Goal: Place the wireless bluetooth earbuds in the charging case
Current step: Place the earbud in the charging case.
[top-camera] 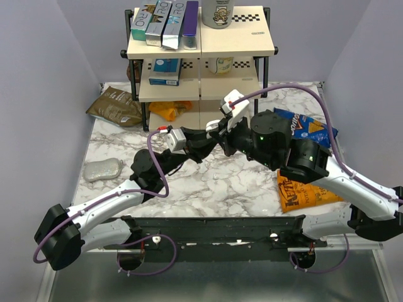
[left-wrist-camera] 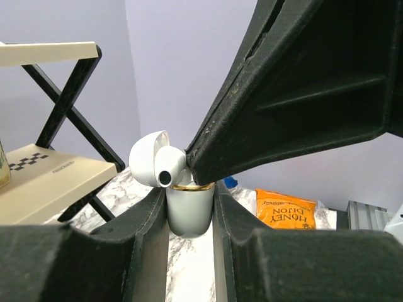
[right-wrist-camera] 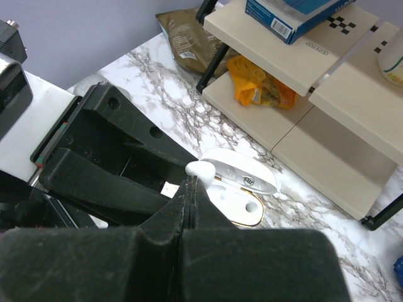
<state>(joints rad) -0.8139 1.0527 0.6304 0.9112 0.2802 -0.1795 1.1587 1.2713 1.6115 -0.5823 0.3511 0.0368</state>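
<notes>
Clamped in left gripper (left-wrist-camera: 189,200), centre of left wrist view: white charging case (left-wrist-camera: 189,215), lid (left-wrist-camera: 146,157) open. Against tips of closed right gripper (right-wrist-camera: 191,184), at case rim: white earbud (left-wrist-camera: 170,165).

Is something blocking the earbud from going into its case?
Nothing visible is. The lid is flipped back, so the case, squeezed by the left fingers, is open on top. The earbud, touched by the right fingers, sits right at the opening.
</notes>
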